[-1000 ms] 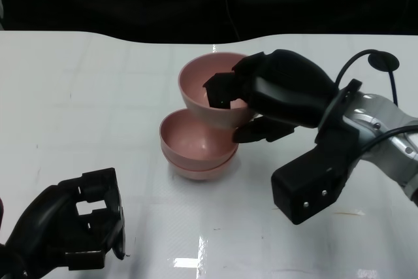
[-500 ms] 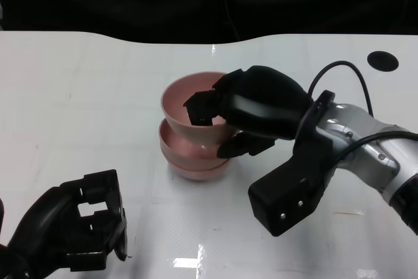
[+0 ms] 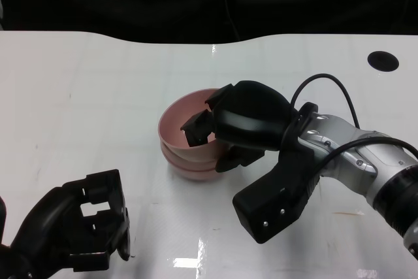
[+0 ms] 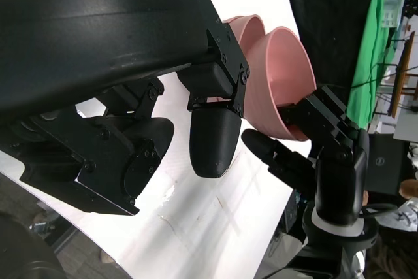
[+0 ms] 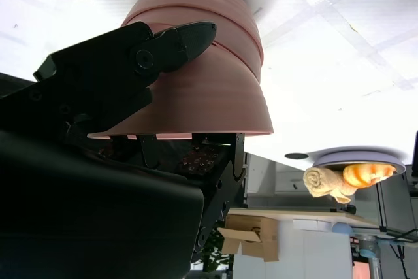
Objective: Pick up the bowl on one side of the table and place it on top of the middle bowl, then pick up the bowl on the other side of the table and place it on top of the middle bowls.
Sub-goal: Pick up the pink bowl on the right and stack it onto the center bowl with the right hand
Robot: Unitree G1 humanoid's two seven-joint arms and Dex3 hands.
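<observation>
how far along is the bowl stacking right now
Nearly finished. Two pink plastic bowls already sit nested mid-table. The right hand grips the rim of the third pink bowl, set into that stack at a tilt. Left to do: seat it level and let go. The left hand holds nothing.

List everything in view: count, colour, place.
bowls: three, pink, nested in one stack at the table's middle; the top one is gripped by the right hand.
table: one, white, glossy, under everything.
disc: one, black, round, on the table at far right; cannot tell what it is.
cable: one, black, looping over the right forearm.
left hand: one, black, near left corner of the table, holds nothing, apart from the bowls.
right hand: one, black, on a silver forearm, fingers inside the top bowl's rim and thumb under its outer wall.
</observation>
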